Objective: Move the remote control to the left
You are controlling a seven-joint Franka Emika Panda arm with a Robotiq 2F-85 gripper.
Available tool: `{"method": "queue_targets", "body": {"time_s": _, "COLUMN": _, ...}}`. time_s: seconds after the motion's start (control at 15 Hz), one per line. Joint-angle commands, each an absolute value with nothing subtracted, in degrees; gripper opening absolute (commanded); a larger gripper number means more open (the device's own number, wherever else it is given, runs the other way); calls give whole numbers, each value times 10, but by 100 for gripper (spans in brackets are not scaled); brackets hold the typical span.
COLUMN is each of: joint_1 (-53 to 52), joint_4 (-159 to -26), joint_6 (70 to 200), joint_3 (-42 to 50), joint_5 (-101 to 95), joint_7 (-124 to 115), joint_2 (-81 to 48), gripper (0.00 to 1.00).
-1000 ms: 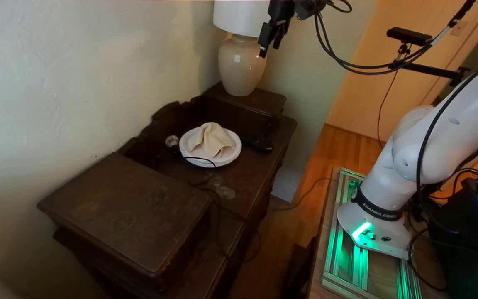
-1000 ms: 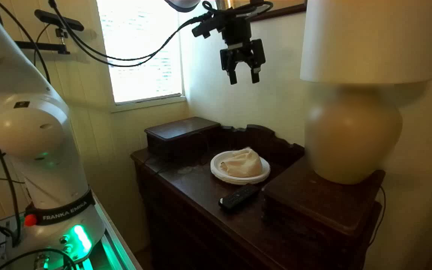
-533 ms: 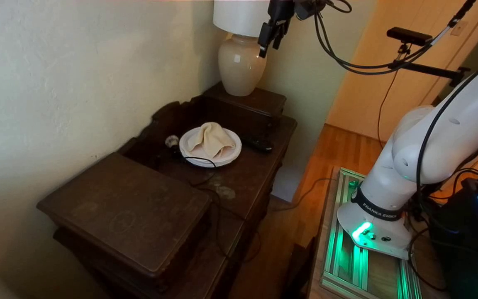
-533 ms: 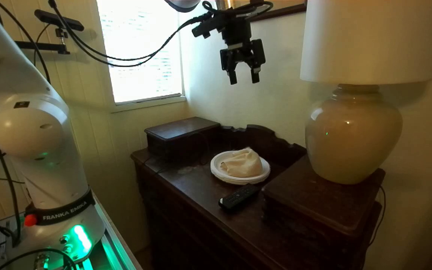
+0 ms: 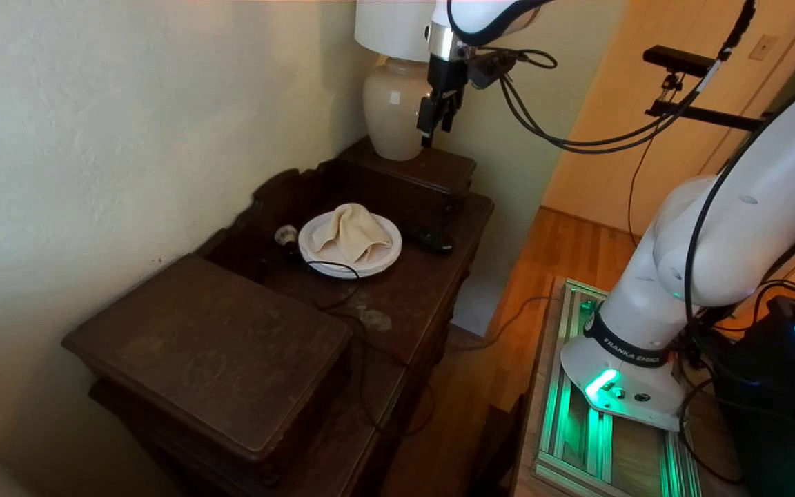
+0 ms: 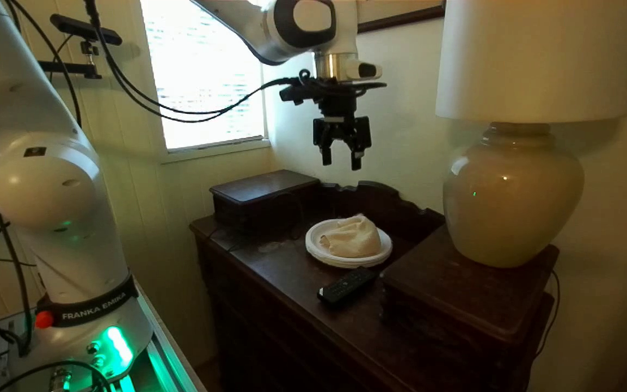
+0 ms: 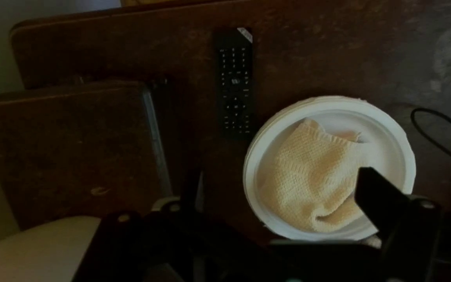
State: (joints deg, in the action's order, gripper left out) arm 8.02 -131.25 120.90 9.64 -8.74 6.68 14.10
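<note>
nearest, in an exterior view, the white arm point(image 6: 47, 190) stands near the table point(image 6: 286, 277), a green light on its base. at the table's near end a lamp point(image 6: 512, 190), upright, bears a white shade and rests on the near raised section point(image 6: 471, 288). just past this section lies the remote control point(image 6: 347, 286): black, slim, flat on the lower top, buttons facing up. one end points toward the front edge of the table; the other is just beside the white plate point(image 7: 251, 168). whether the two touch cannot be determined. the plate, its edge showing more than one layer, carries a crumpled cream cloth point(image 7: 315, 176). the hand point(image 6: 342, 159) hangs pointing down above the table in both exterior views, well apart from the remote control. its fingers point(image 7: 380, 197) are spread and the hand is found released; part of the plate and cloth shows through the gap in the wrist view. on the wall side of the plate, a small pale-topped object point(image 5: 286, 235) is noted, kind not confirmed. at the far end sits the far raised section point(image 6: 267, 186). behind it, a bright window point(image 6: 210, 103) is set in the wall.
</note>
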Motion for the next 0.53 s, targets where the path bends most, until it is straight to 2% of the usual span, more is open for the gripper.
{"method": "queue_targets", "body": {"time_s": 0.0, "joint_1": 76, "joint_4": -1348, "joint_6": 1257, "joint_3": 99, "joint_5": -56, "joint_7": 75, "joint_2": 108, "gripper": 100}}
{"method": "queue_targets", "body": {"time_s": 0.47, "joint_1": 81, "joint_4": -1392, "joint_6": 1350, "joint_3": 109, "joint_5": 1, "joint_7": 164, "joint_2": 50, "gripper": 100}}
